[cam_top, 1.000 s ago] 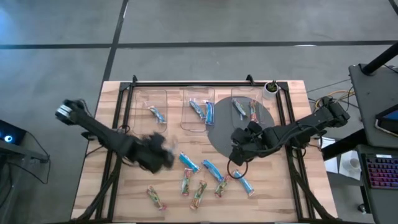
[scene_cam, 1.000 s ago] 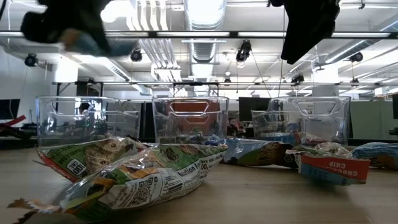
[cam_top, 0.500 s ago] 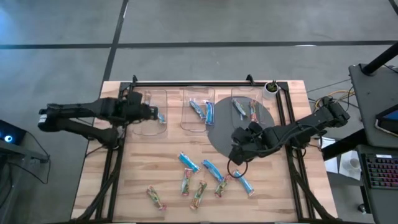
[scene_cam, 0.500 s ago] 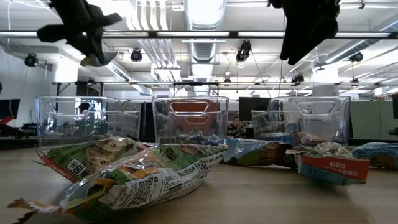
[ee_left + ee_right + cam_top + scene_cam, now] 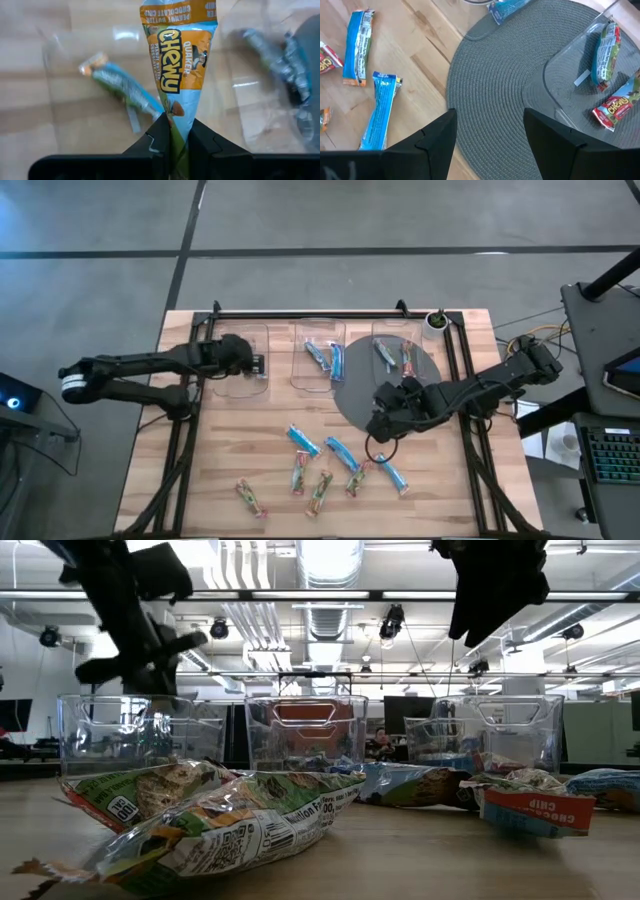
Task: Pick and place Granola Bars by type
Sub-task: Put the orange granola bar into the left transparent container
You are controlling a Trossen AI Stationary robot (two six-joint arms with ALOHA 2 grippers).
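Left end effector (image 5: 177, 145) is clamped on a blue-and-orange Chewy bar (image 5: 177, 65), pinched at one end, hanging over the left bin (image 5: 238, 360), which already has one blue-wrapped bar (image 5: 125, 90) lying on its floor. Right end effector (image 5: 490, 135) has its fingers spread wide with nothing between them, hovering over the grey round mat (image 5: 505, 110) near the worktop's (image 5: 200, 490) middle-right. Middle bin (image 5: 318, 358) holds blue bars (image 5: 325, 355); right bin (image 5: 590, 75), sitting on the mat, holds tan/green bars with red marks (image 5: 605, 50). Rest of the granola bars still loose on the wooden worktop in front of the bins: blue ones (image 5: 303, 442) nearer the mat, tan/green ones (image 5: 320, 490) closer to the front edge, one off to the left on its own (image 5: 250, 497). Two loose blue bars (image 5: 379, 110) show in the right wrist view, just beside the mat's edge but on bare wood. In the low view, crumpled wrappers (image 5: 230, 820) fill the foreground, with all three clear bins in a row behind.
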